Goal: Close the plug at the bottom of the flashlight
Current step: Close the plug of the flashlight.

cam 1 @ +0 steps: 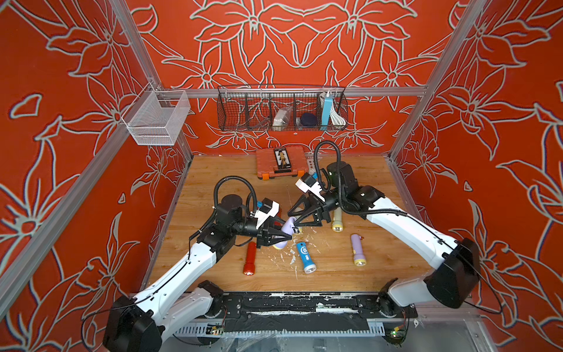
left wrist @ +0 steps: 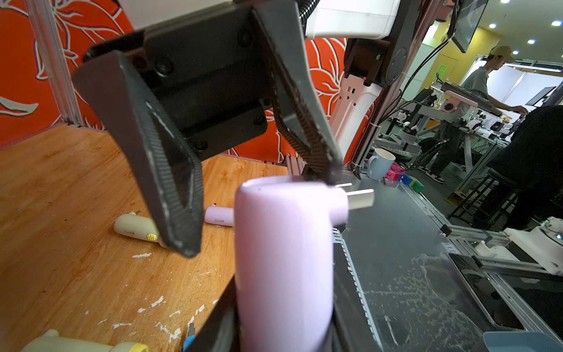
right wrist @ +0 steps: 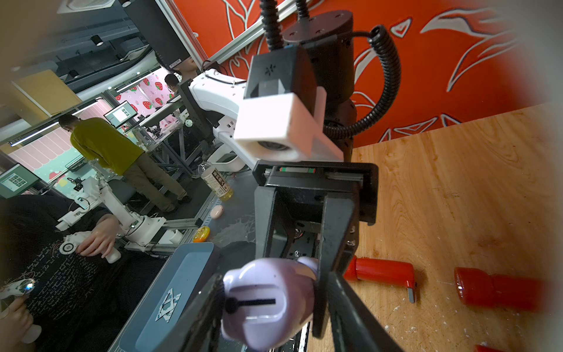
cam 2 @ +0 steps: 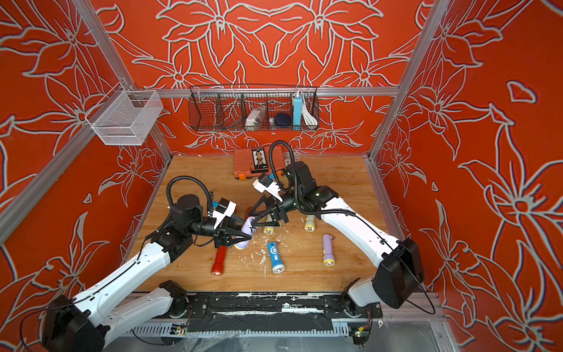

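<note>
The lilac flashlight point(left wrist: 283, 243), clamped in the left gripper point(cam 1: 281, 236) just behind the blue flashlight point(cam 1: 305, 256), aims its butt into the half-open, empty right gripper point(cam 1: 291, 219), plug prongs point(left wrist: 359, 196) jutting sideways beside one jaw.

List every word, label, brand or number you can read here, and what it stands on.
Nothing reads clearly.
Orange case: black label, print too small.
Blue flashlight: white round emblem, no letters.
Bottle: dark characters on its label, blurred.
Lying purple flashlight: tiny mark, blurred.
Held purple flashlight: no print showing.
</note>
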{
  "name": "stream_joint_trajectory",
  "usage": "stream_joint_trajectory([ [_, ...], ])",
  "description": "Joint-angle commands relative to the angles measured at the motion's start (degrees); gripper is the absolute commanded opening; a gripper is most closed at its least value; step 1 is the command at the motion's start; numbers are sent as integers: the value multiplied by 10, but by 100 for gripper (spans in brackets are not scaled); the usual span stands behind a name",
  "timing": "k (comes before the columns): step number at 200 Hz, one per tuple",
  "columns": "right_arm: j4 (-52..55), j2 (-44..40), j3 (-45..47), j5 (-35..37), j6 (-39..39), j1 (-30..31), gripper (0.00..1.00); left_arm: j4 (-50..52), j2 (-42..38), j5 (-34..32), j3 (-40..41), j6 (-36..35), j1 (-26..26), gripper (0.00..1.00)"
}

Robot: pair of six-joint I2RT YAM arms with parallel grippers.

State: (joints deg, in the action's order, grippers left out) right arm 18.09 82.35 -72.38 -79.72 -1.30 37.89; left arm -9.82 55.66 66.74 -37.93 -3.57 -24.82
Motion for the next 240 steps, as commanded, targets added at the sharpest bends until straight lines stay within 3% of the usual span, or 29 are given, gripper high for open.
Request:
stream_joint_trajectory([
  [1,5,6,-7,0,-22,2,56,-18,-11,14,-23,-4,-2,0],
  [43,3,17,-1,-7,-20,4,41,-19,-15,14,-24,-7,-1,0],
  [144,-106,45,69,4,53,49,26,-26,-52,-2,-43,-15,-1,0],
  [240,-121,59,64,4,63,53,0,-21,-90,7,-57,-17,-2,0],
])
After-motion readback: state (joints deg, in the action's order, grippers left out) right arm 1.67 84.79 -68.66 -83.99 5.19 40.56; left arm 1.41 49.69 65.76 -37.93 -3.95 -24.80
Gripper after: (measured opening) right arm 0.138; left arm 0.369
